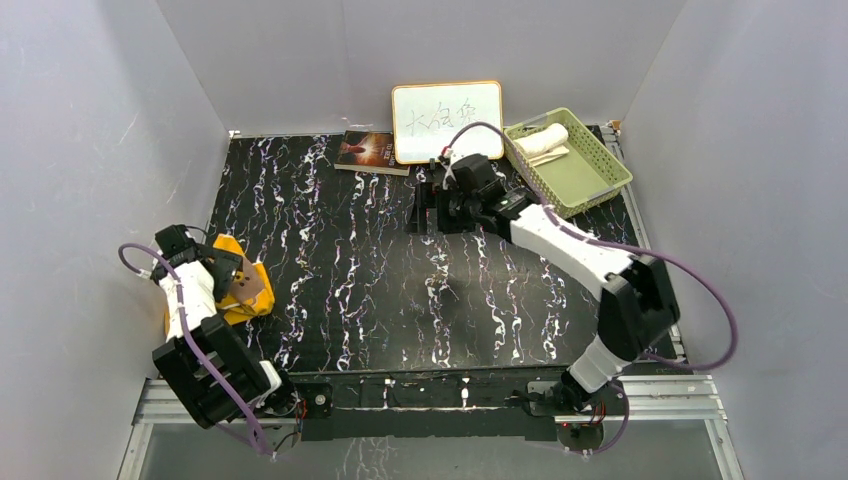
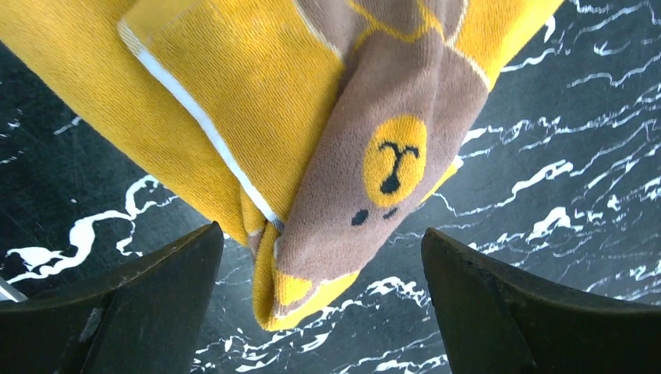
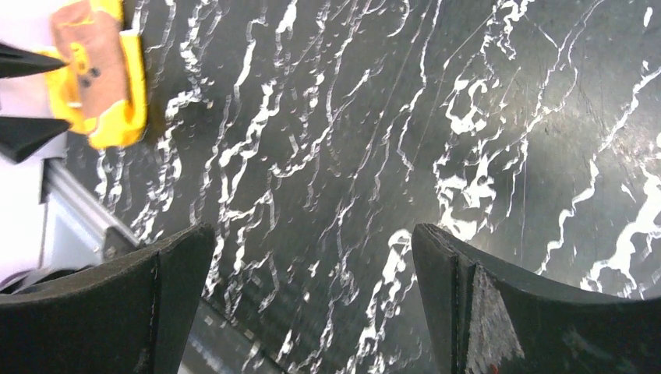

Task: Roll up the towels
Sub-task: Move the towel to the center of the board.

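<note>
The orange-yellow towel (image 1: 262, 283), with a brown bear patch, lies folded in layers at the table's left edge. My left gripper (image 1: 228, 268) is open right over it. In the left wrist view the towel (image 2: 234, 117) fills the top, and its folded corner hangs between the spread jaws of the gripper (image 2: 323, 312), touching neither. The cream-white towel (image 1: 545, 140) lies rolled in the green basket (image 1: 595, 185). My right gripper (image 1: 420, 212) is open and empty above the table's far middle (image 3: 312, 304); its view shows the orange-yellow towel (image 3: 97, 74) far off.
A white-faced board with an orange frame (image 1: 447, 120) leans on the back wall. A dark-covered book (image 1: 370, 150) lies beside it. The green basket stands at the back right corner. White walls close the table on three sides.
</note>
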`<action>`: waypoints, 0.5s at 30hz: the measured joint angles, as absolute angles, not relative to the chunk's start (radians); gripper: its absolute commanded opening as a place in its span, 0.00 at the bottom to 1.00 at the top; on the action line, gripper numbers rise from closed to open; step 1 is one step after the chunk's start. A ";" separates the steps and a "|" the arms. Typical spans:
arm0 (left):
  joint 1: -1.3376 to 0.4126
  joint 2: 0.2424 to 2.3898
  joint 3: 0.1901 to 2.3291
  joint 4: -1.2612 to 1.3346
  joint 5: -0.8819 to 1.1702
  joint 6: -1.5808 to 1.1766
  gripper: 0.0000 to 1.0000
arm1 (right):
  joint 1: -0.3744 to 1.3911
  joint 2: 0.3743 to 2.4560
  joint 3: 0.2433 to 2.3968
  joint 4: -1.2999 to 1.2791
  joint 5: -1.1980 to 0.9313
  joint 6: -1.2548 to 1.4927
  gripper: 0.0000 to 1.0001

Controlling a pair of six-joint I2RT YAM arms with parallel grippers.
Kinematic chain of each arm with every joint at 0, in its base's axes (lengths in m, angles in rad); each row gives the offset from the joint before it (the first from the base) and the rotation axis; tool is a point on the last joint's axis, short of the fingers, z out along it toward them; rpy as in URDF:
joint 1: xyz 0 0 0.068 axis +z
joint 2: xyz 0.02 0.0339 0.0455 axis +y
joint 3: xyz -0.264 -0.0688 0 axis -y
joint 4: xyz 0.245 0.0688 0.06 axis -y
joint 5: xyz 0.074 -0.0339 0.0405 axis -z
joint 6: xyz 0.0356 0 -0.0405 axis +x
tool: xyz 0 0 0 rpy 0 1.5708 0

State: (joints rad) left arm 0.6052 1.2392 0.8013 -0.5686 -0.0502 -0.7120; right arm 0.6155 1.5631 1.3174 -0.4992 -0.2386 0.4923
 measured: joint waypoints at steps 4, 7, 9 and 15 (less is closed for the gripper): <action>0.606 1.236 0.801 -0.559 -0.131 -0.727 0.99 | 0.616 1.665 1.199 -0.321 -0.246 0.512 0.98; 0.613 1.229 0.801 -0.556 -0.198 -0.723 0.98 | 0.622 1.718 1.163 -0.299 -0.263 0.510 0.98; 0.633 1.229 0.801 -0.551 -0.210 -0.720 0.97 | 0.630 1.731 1.166 -0.274 -0.264 0.494 0.98; 0.704 1.339 0.816 -0.505 -0.176 -0.718 0.82 | 0.641 1.729 1.189 -0.189 -0.279 0.468 0.98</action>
